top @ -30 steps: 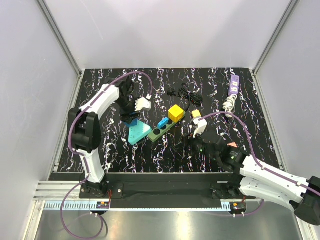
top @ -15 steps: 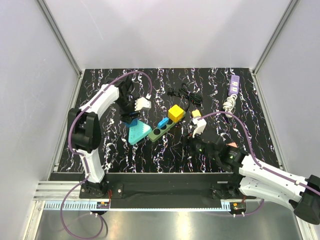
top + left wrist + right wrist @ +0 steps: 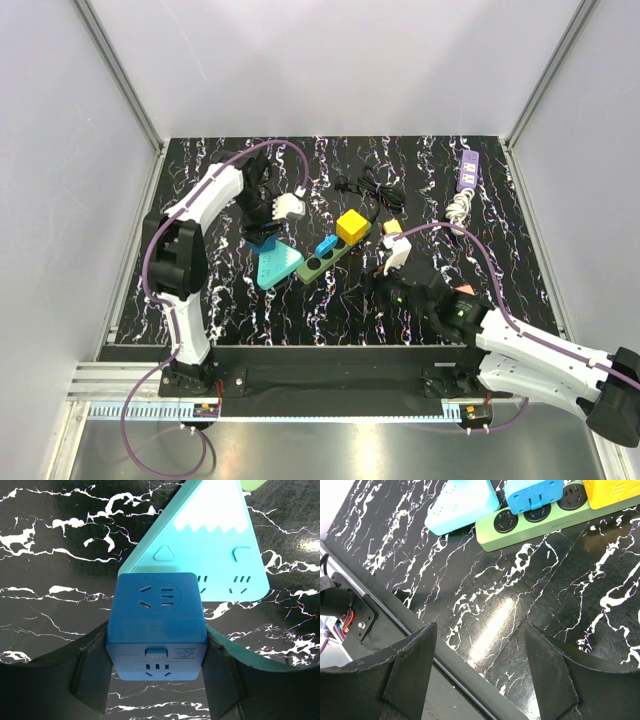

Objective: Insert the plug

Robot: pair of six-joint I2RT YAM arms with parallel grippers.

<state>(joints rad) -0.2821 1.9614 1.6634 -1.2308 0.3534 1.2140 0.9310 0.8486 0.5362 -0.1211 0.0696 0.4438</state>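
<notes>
Black bench [image 3: 420,160] veined with white, walled by plain grey panels, fills the overhead view. Left of centre in that view, the left fingers [image 3: 92,675] are closed on a blue cube plug [image 3: 156,625], with one finger pressed to each side.

In the left wrist view the cube sits at the centre of the frame, its top socket face toward the camera. It overlaps the near corner of a teal triangular power strip [image 3: 210,550] that runs to the upper right. Two sockets show on the teal face, just right of the cube. We cannot see the cube's underside, nor whether it touches the strip.

Near the middle of the overhead view lies a green power strip [image 3: 318,262] carrying a second blue cube [image 3: 326,245] and a yellow cube [image 3: 351,226]. The right fingers [image 3: 410,675] stand wide apart and empty, low over bare bench at the lower centre-right of the overhead view. The green strip lies along the top of their own view.

We judge the step in hand to be bringing the held plug to a socket on the teal strip, and it does not look seated yet. The next move calls for shifting the cube toward the right of the wrist frame until its pins sit over a socket. It should then be squared up and pressed straight down. The strip looks loose and may slide, so the free fingers might need to steady it.
</notes>
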